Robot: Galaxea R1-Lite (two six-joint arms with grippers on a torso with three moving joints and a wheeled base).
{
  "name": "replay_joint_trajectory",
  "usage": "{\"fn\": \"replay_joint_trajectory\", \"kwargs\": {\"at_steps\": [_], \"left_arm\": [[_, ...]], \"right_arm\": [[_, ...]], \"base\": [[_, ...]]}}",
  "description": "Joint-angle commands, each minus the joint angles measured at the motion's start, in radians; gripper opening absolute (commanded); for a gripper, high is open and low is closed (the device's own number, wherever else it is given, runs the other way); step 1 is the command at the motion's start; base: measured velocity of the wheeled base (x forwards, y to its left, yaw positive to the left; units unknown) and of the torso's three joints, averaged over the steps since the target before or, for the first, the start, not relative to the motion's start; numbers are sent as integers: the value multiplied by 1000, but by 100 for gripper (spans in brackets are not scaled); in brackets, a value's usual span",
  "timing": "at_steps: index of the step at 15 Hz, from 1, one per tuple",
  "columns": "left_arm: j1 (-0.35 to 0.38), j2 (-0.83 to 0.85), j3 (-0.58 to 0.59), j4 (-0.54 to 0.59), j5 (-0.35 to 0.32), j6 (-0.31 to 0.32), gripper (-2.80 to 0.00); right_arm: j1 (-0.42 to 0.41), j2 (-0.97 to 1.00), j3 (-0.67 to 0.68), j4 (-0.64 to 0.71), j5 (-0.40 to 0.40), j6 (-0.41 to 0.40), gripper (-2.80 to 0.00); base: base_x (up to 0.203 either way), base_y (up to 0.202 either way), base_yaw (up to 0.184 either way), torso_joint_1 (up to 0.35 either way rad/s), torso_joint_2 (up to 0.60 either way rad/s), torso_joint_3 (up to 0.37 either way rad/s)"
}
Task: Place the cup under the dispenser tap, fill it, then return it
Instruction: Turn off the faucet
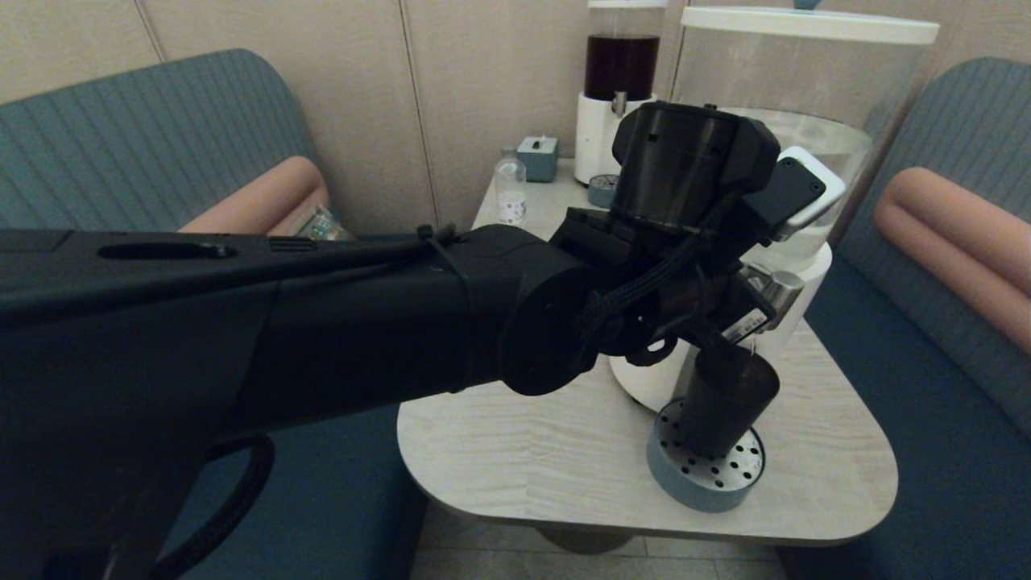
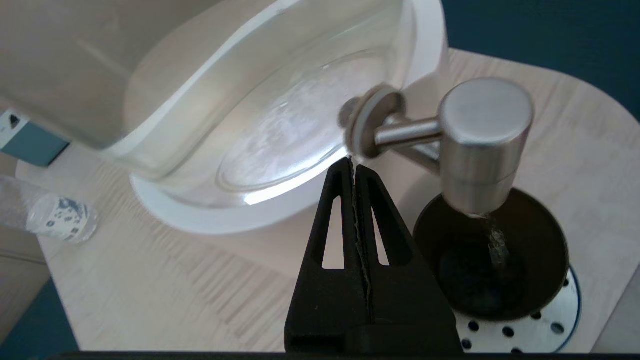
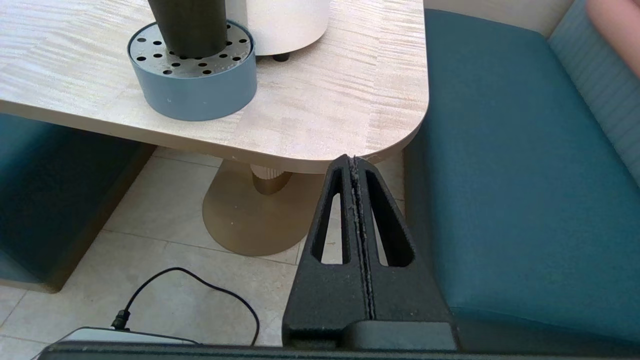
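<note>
While left arm (image 1: 322, 314) blocks table (image 1: 523, 459) (bottle (image 1: 510, 192) behind), cup (image 1: 725, 403) under tap (image 2: 482, 145)

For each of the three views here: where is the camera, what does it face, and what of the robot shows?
Head view: high, looking down at the table; left arm crosses it.
Left wrist view: behind the shut left claw, facing the dispenser tap running into the cup.
Right wrist view: low off the table's edge, behind the shut right claw, facing floor and bench.
All three share the cup on the drip tray.
</note>
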Motion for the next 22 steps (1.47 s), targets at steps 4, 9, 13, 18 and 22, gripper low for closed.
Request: {"fn": "replay_joint_trajectory", "kwargs": {"at_steps": [4,9,13,18,22], "left_arm": [[10,-32,2,17,1,8,-280],[8,-75,-10,175,0,238,-280],[-8,-64,-11,139,9,310,-280],[-30,-33,-11,37,1,323,-280],[-36,-30,-12,37,4,322,-280]], "right_arm": [[0,-1,0,0,1,-1,-280],[0,-1,0,0,1,-1,-280],[0,-1,0,0,1,-1,-280],[0,-1,0,0,1,-1,-280],[0,-1,0,0,1,-1,-280]], "base": [[0,0,0,0,0,0],[0,0,0,0,0,0],[0,0,0,0,0,0],[0,0,0,0,0,0],[0,0,0,0,0,0]]}}
